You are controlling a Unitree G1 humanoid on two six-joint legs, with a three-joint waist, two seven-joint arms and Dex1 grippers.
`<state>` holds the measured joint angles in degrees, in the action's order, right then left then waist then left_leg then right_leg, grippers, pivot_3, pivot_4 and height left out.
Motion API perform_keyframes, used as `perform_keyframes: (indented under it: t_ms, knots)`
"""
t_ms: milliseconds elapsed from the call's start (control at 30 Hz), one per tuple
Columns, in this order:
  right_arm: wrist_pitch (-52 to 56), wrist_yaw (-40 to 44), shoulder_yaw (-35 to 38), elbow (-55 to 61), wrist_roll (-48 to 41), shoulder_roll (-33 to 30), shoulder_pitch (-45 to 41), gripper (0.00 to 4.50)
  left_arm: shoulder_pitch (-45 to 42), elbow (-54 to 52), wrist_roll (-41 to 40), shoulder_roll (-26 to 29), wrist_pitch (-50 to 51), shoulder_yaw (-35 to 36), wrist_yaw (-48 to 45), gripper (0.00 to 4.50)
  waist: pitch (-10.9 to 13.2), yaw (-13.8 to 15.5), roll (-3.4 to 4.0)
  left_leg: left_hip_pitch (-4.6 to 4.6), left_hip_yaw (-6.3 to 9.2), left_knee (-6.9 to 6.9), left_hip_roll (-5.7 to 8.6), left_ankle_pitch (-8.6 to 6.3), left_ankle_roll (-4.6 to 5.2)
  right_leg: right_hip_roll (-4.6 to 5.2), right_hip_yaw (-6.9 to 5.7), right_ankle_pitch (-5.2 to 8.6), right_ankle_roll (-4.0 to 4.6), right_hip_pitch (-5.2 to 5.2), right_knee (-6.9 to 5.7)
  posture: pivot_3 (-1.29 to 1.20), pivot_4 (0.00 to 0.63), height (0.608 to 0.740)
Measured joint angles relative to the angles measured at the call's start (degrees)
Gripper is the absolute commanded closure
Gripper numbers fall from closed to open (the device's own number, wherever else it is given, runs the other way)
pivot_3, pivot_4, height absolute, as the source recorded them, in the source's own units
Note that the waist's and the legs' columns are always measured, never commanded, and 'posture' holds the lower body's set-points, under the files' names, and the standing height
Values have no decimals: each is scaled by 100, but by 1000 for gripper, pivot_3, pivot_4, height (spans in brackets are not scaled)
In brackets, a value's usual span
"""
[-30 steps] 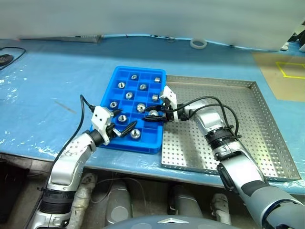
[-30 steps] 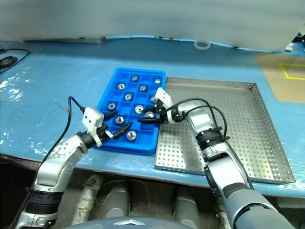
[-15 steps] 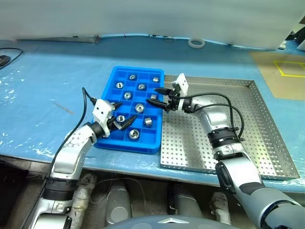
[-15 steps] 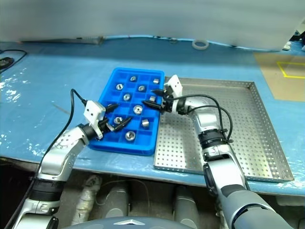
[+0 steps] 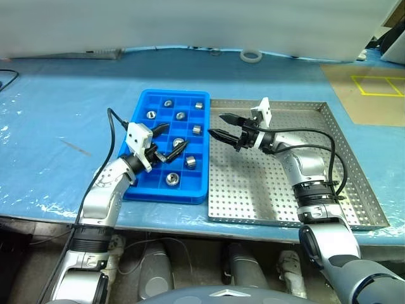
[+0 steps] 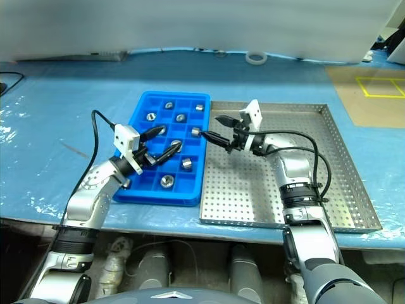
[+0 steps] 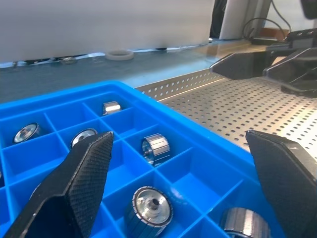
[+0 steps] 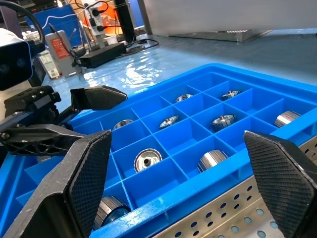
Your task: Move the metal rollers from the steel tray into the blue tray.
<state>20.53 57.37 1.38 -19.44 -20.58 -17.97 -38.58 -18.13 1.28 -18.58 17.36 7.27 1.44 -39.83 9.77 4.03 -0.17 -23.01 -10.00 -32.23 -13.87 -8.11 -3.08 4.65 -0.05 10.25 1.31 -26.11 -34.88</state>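
The blue tray (image 5: 147,133) lies left of the steel tray (image 5: 285,183), their sides touching. Several metal rollers sit in the blue tray's compartments, among them one (image 5: 189,162) near its right wall and one (image 7: 155,148) close ahead in the left wrist view. All the rollers I see are in the blue tray. My left gripper (image 5: 169,140) hovers open and empty over the tray's near half. My right gripper (image 5: 218,125) hangs open and empty above the steel tray's left edge, pointing at the blue tray (image 8: 218,148).
A roll of tape (image 5: 250,56) lies at the table's far edge. A brown board with a yellow square (image 5: 376,85) is at the far right. The table's front edge runs just below both trays. A black cable (image 5: 114,130) loops off my left wrist.
My right gripper has opened and drawn back up and to the right, out of the blue tray, leaving a roller in a compartment. The left gripper rose a little. The camera has shifted.
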Motion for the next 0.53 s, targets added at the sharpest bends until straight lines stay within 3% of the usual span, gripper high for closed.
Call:
perform_keyframes:
  t_ms: [533]
  knots:
    - [-192, -20, -61, -2, 54, -3, 0, 14, 40, 52, 102, -25, -76, -177, 3, 0, 0, 3, 0, -5, 0, 0, -1, -1, 3, 0, -2, 0, 1, -2, 3, 2, 150, 740]
